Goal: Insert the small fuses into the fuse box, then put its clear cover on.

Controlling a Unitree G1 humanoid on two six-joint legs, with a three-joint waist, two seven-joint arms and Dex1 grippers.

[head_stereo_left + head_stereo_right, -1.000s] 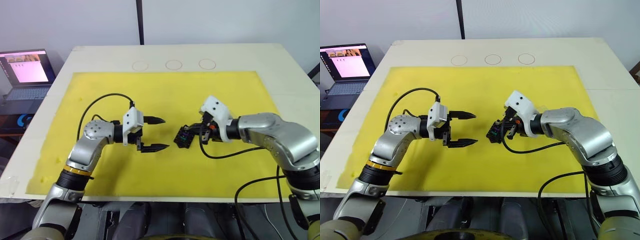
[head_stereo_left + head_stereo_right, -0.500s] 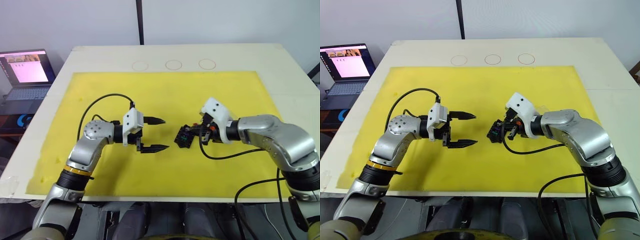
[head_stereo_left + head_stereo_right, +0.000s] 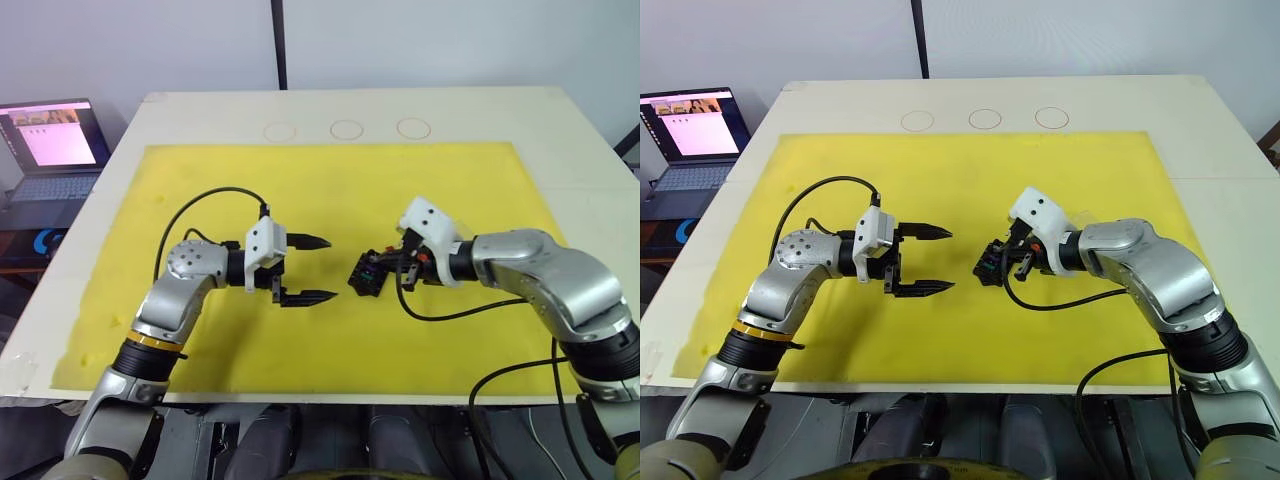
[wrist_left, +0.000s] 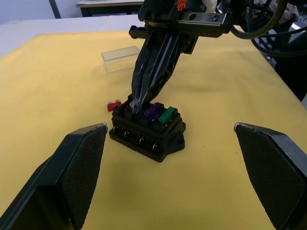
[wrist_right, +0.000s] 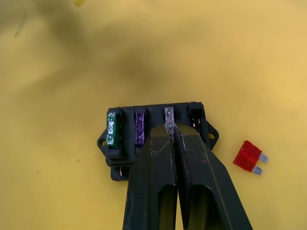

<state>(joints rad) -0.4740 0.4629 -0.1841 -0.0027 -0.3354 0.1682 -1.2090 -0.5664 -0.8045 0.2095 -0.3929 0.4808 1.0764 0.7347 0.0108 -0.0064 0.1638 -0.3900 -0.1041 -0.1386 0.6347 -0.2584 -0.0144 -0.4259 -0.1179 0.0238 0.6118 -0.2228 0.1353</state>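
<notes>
Yellow mat point(image 3: 330, 190); right hand point(image 5: 170, 125) still pinching grey fuse point(image 5: 169, 116) into fuse box point(image 4: 147, 128).

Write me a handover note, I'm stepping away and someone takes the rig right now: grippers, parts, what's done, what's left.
Right gripper: shut on a greyish fuse, pressing it into the fuse box's third slot.
Left gripper: open, hovering beside the box.
Done: green fuse and purple fuse seated.
Left: finish seating the greyish one, insert the red fuse lying on the yellow mat next to the box, then fit the clear cover, which lies on the mat beyond it.

White printed markings on the green fuse.
</notes>
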